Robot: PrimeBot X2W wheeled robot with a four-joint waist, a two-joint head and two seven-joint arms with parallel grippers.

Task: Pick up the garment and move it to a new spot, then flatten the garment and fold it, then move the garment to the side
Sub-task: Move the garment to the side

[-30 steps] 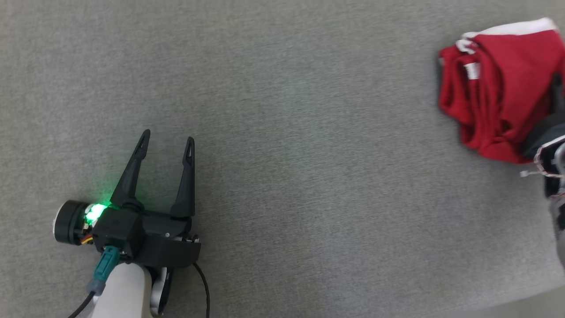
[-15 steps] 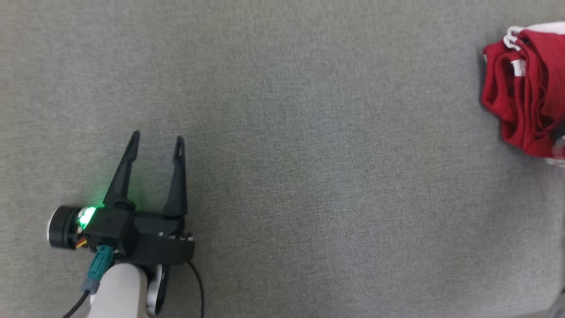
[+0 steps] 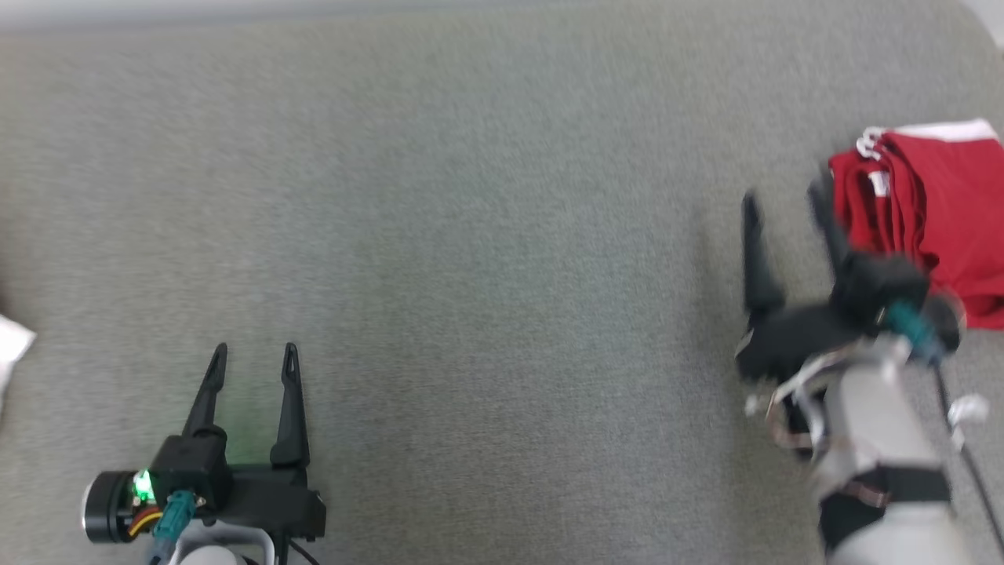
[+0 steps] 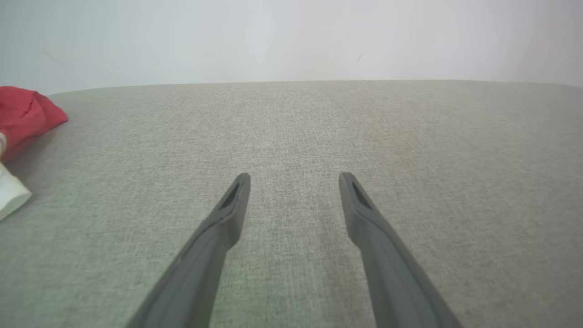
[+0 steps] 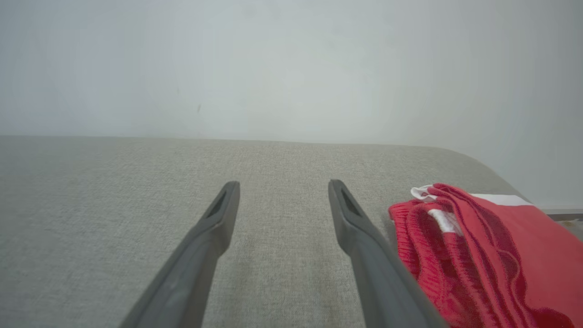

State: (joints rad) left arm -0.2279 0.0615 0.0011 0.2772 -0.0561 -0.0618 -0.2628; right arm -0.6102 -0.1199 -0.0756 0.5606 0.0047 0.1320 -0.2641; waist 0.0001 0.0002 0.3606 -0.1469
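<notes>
Two sets of jaws stand wide open and empty. The right gripper, shut on the folded red garment a second ago, has let go and sits just beside it, apparently clear, though the view is blurred. The garment lies at the right side of the grey surface; the left gripper is well apart. The move-aside step looks complete.

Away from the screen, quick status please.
Left gripper jaws open, empty. Right gripper jaws open, empty, just left of the folded red garment. Nothing in the way.
</notes>
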